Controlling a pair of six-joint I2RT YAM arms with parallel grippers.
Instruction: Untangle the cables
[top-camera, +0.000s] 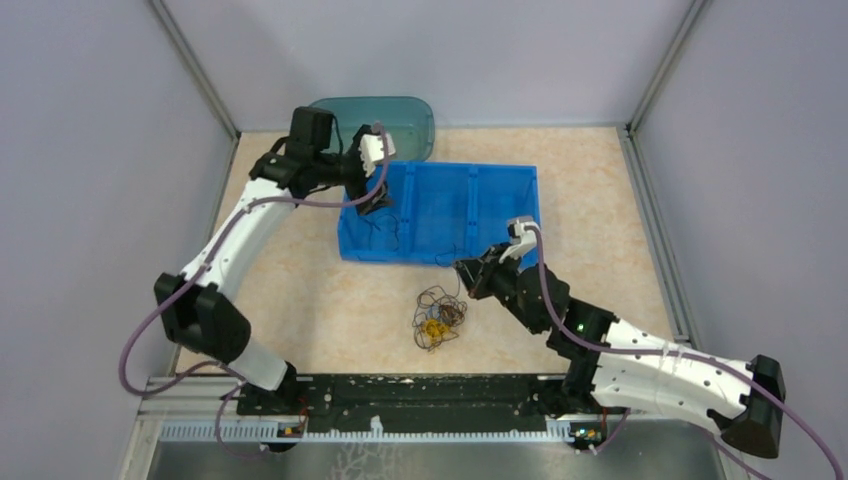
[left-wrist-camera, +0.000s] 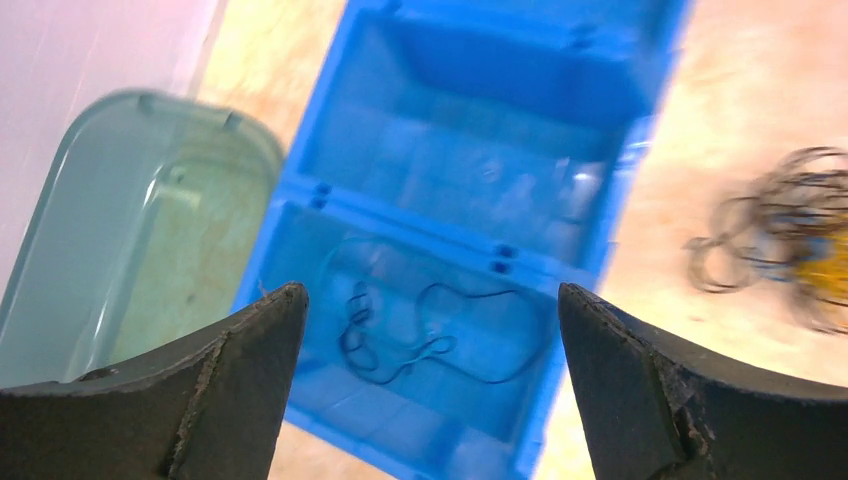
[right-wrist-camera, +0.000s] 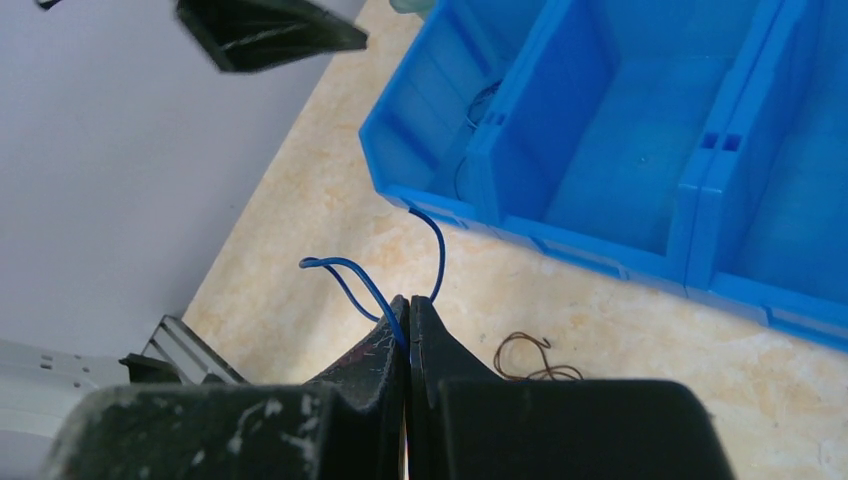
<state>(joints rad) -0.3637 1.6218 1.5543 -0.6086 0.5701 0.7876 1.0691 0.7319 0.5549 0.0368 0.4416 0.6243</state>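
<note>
Black fingers of the right gripper (right-wrist-camera: 408, 318) are pressed together on a blue wire (right-wrist-camera: 440, 250), which loops out at 11 o'clock from the tips, just off the front wall of the blue compartment bin (top-camera: 400, 250). We see the left gripper (left-wrist-camera: 425, 330) spread wide and holding nothing, hanging over the bin's leftmost compartment, where a dark thin cable (left-wrist-camera: 360, 325) lies loose on the floor. From above, the other cables (top-camera: 438, 320), a clump of black loops with yellow-orange among them, sit on the beige tabletop (top-camera: 300, 300) at 6 o'clock from the bin and 7 o'clock from the right gripper. A teal translucent tub (top-camera: 400, 120) stands just beside the bin at 11 o'clock.
</note>
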